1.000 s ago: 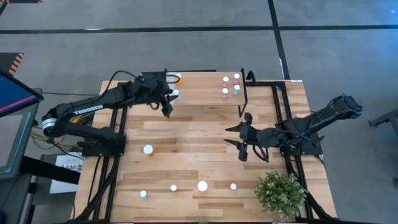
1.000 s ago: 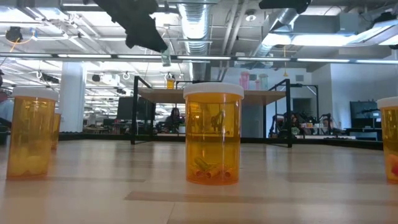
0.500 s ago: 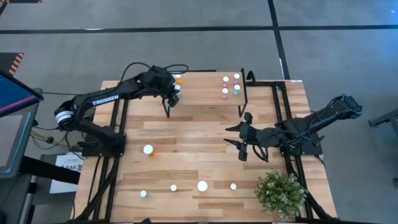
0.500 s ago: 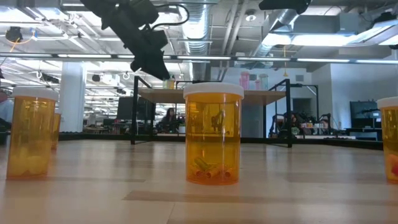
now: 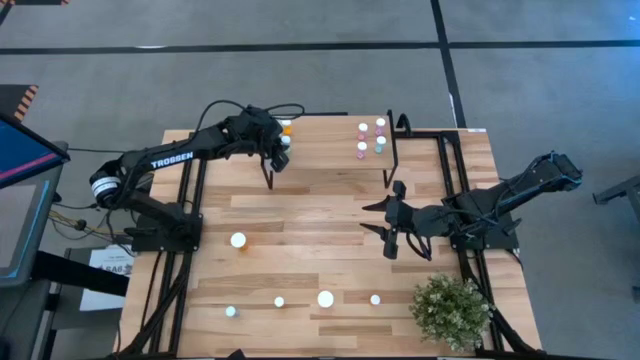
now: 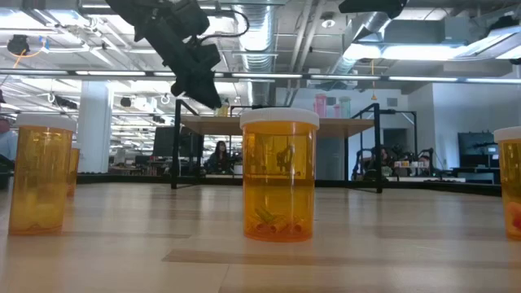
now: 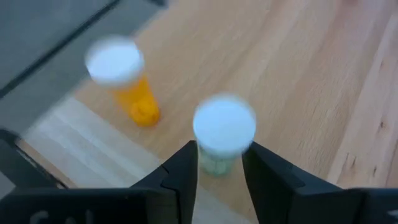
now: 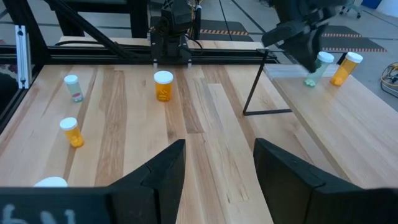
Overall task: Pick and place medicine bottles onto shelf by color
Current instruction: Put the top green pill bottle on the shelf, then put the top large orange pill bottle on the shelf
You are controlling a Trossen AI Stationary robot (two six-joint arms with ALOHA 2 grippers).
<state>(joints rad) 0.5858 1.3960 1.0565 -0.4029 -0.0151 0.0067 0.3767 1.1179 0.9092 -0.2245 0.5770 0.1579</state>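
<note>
My left gripper [image 5: 281, 146] is over the left end of the shelf [image 5: 325, 140], shut on a small green bottle [image 7: 224, 124] with a white cap. An orange bottle [image 7: 127, 81] stands on the shelf plank right beside it, and both also show in the right wrist view [image 8: 316, 67]. Several pink and teal bottles [image 5: 371, 137] stand at the shelf's right end. My right gripper [image 5: 390, 226] is open and empty above the table's right middle. My left gripper pinches the green bottle's body [image 7: 208, 163] just under the cap, one finger on each side. The fingers come from above, slanting toward the far edge. The bottle is upright; whether its base rests on the plank I cannot tell.
Several white-capped bottles [image 5: 238, 240] [image 5: 326, 298] stand on the table's near half. They loom large and orange in the low view [image 6: 279, 175]. A bushy green plant [image 5: 452, 310] stands at the near right corner. The shelf's black legs [image 5: 392, 160] rise near my right gripper.
My left gripper has come down with the green bottle over the shelf's left end beside the orange bottle. It has hardly moved in the last half second. The right arm has kept still.
</note>
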